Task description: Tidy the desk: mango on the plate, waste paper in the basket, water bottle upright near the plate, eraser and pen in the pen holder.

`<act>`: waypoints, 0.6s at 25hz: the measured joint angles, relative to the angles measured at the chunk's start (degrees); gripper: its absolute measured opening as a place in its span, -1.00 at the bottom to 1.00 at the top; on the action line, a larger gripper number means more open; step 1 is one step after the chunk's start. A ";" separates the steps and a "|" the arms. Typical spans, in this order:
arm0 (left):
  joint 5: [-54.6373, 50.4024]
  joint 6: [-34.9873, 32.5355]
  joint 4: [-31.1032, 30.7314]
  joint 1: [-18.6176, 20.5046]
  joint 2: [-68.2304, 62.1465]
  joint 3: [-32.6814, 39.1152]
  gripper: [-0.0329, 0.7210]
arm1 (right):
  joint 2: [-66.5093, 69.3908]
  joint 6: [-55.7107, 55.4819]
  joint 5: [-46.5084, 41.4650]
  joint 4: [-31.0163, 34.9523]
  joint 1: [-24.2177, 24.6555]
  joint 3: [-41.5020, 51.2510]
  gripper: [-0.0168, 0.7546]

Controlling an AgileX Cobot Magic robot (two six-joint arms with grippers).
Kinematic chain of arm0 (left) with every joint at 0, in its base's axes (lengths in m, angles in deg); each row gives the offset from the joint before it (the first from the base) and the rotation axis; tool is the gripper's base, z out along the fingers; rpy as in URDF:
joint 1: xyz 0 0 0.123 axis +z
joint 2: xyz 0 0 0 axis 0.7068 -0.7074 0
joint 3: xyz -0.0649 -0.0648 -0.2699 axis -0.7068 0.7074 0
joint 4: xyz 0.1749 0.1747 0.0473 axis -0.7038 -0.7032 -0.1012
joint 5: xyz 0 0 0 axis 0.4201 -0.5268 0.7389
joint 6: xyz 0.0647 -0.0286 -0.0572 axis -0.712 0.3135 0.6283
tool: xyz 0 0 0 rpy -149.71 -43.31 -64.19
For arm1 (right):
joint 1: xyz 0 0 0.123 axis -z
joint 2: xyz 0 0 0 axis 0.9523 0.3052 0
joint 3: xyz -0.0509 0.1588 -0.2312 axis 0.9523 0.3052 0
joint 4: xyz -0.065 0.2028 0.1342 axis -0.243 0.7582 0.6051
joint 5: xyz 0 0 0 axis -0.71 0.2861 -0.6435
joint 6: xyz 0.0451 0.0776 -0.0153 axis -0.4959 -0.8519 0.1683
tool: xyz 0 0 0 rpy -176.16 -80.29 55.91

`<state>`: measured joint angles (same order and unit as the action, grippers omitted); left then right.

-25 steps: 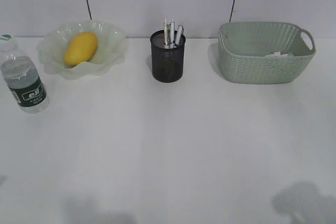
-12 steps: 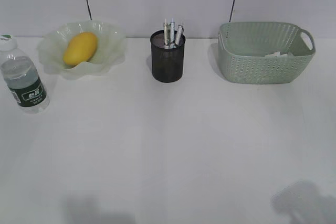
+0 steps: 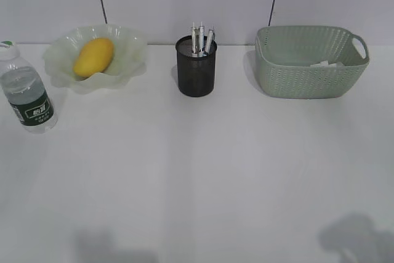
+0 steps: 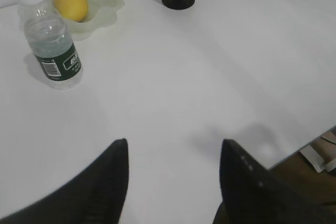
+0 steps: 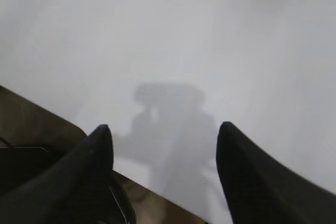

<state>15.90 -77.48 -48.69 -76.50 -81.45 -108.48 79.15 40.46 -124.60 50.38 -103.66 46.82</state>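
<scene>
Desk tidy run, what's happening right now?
Nothing is being handled. Both claws, left and right, hang open and empty over bare desk. The mango lies on the plate, the water bottle stands upright beside it, pens sit in the pen holder, and white paper shows in the basket. It looks tidied.

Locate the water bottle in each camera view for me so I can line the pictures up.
Exterior view: water bottle stands upright at the far left edge, in front and to the left of the plate.
Left wrist view: upper left, upright, just below the plate.
Right wrist view: not in it; only bare desk shows.
Shared landmark: the mango on the plate, beside the bottle in both the exterior and left wrist views.
</scene>
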 joint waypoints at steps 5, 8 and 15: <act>0.00 0.00 0.00 0.00 0.00 0.00 0.22 | 0.00 0.25 0.00 1.09 0.00 0.00 0.33; 0.00 0.00 0.00 0.00 0.00 0.00 0.22 | 0.00 0.37 0.00 1.19 0.00 0.00 0.33; 0.00 0.00 0.00 0.00 0.00 0.00 0.22 | 0.00 0.44 0.00 1.22 0.00 0.00 0.33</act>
<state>15.90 -77.48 -48.69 -76.50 -81.45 -108.48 79.15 40.90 -124.60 51.60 -103.66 46.82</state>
